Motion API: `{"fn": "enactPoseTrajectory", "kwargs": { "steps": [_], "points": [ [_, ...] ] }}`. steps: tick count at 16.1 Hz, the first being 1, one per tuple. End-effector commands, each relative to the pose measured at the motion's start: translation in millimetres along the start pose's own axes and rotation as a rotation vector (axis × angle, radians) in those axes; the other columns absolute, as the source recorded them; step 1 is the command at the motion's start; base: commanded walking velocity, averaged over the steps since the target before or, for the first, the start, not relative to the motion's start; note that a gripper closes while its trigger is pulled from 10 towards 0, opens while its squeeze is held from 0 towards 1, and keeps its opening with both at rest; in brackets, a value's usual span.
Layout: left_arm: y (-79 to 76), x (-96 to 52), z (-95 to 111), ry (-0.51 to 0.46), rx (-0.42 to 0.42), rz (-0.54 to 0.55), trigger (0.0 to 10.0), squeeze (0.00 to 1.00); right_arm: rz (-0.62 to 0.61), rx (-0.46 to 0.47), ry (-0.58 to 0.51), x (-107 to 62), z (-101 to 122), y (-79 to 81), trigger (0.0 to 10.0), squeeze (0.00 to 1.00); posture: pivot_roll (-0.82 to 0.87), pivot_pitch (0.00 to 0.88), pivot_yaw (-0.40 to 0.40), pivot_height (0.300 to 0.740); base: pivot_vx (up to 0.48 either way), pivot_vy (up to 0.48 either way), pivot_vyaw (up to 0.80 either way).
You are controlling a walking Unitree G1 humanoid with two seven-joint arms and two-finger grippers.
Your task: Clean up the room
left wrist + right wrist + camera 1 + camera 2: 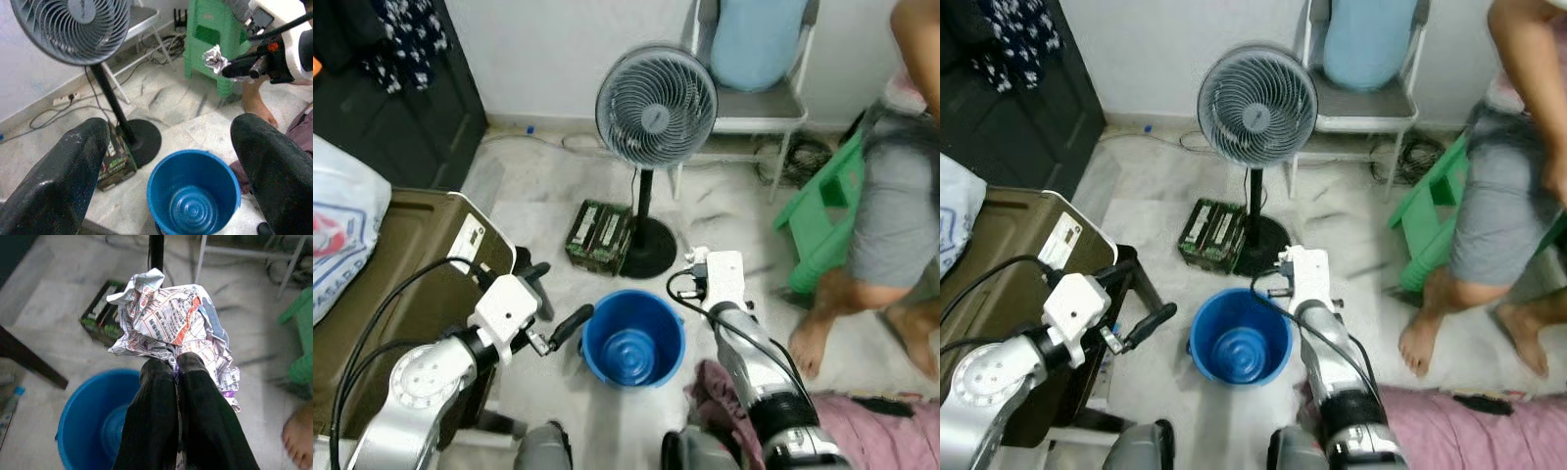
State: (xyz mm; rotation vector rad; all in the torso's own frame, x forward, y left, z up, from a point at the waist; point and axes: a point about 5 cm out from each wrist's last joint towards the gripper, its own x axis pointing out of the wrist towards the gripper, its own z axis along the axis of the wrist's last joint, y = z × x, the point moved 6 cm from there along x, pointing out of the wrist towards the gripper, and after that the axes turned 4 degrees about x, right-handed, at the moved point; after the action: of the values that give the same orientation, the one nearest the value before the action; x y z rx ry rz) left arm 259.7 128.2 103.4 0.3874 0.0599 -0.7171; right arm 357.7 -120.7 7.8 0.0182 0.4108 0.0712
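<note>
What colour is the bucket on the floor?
Blue, inside and out; the bucket shows best in the left wrist view.

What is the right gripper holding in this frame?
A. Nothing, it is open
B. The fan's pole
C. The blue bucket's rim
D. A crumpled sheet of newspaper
D: the right gripper is shut on a crumpled newspaper, held above the blue bucket.

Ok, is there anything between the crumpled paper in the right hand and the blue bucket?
Nothing visible. The right gripper is shut on the crumpled newspaper, held above the far rim of the blue bucket, whose mouth is open and looks empty. The left gripper hangs open beside the bucket.
</note>
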Motion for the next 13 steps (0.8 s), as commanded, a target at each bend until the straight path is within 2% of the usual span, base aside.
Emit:
{"fn": "enactPoseTrajectory", "kwargs": {
  "steps": [1,2,4,8,10,13],
  "points": [
    [1.9,-11.1,3,0.015,-0.022,0.072,10.0,0.0,0.012,-0.007,0.009,4.3,-2,11.0,10.0,0.0,0.2,0.24,0.032,0.74,0.0,0.0,0.8],
    [-3.6,-16.2,5,0.02,-0.029,0.067,10.0,0.0,0.016,0.0,0.006,5.8,-1,16.5,10.0,0.0,0.22,0.25,0.038,0.74,0.0,0.0,0.8],
    [-13.4,-23.3,7,0.033,-0.028,0.024,10.0,0.0,0.004,0.044,0.022,8.5,-3,21.4,10.0,0.0,0.24,0.267,0.047,0.74,0.0,0.0,0.0],
    [-10.8,-28.7,13,0.048,0.015,-0.009,10.0,0.0,-0.023,0.054,0.068,11.6,-14,27.8,10.0,0.0,0.28,0.291,0.077,0.74,0.0,0.0,0.0],
    [-12.5,-33.4,20,0.054,0.018,-0.029,10.0,0.0,-0.067,0.05,0.124,10.5,-28,27.8,10.0,0.0,0.28,0.308,0.089,0.74,0.0,0.0,0.0],
    [-12.6,-36.5,21,0.064,0.018,-0.03,10.0,0.0,-0.123,0.061,0.129,11.5,-30,14.2,10.0,0.0,0.3,0.326,0.097,0.74,0.0,0.0,0.0]
  ]
}}
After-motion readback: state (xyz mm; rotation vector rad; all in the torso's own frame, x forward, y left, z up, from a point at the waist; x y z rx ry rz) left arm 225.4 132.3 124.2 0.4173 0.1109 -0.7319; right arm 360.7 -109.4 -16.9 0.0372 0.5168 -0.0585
